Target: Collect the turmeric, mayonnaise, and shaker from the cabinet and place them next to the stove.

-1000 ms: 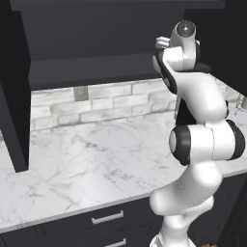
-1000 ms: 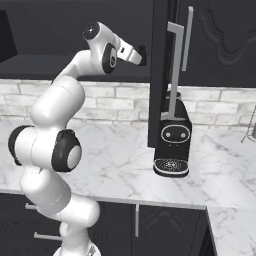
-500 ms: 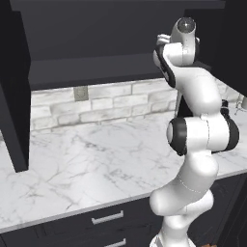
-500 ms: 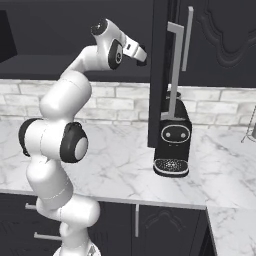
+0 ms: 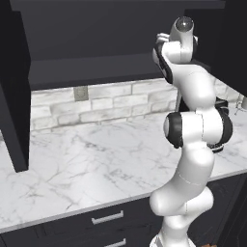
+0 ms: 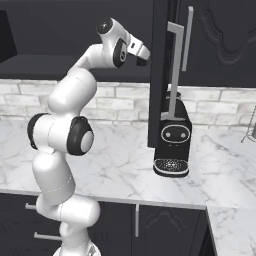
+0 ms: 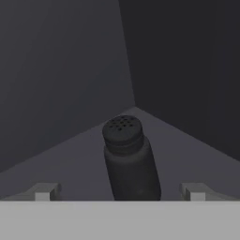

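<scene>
The tool (image 7: 119, 194) is reaching into the cabinet (image 5: 96, 72) with its jaws spread wide, so the shaker (image 7: 129, 159) is sitting centred between the fingertips (image 7: 44, 192). The shaker is standing upright on the shelf, toward the 12 o'clock corner, not yet gripped.

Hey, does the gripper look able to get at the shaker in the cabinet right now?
Probably yes. The shaker stands upright between the open gripper fingers, with nothing in front of it inside the cabinet.
</scene>
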Controlling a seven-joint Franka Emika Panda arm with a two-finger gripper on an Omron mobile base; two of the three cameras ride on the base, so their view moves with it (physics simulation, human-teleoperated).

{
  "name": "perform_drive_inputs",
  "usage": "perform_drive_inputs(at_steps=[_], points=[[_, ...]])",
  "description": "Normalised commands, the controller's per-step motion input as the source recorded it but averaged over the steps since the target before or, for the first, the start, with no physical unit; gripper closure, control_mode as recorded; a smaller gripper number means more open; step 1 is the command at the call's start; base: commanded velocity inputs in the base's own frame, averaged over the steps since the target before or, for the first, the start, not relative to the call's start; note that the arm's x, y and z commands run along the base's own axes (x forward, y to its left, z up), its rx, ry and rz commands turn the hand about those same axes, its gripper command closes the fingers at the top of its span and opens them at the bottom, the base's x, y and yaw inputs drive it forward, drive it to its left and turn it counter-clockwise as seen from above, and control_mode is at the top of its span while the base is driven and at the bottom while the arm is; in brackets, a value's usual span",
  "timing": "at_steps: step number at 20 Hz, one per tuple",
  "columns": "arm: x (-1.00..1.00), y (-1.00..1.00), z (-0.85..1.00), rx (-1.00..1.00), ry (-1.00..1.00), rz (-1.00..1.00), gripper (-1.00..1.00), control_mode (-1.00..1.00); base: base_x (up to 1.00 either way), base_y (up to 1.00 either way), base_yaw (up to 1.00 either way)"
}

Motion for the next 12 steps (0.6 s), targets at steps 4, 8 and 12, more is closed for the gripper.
perform_drive_inputs(at_steps=[4,8,12], points=[[0.23,-0.23,0.00,0.00,0.00,0.00,-1.00,-1.00,0.00,0.00,0.00],[0.14,-0.13,-0.05,0.00,0.00,0.00,-1.00,-1.00,0.00,0.00,0.00],[0.06,-0.12,-0.08,0.00,0.00,0.00,-1.00,-1.00,0.00,0.00,0.00]])
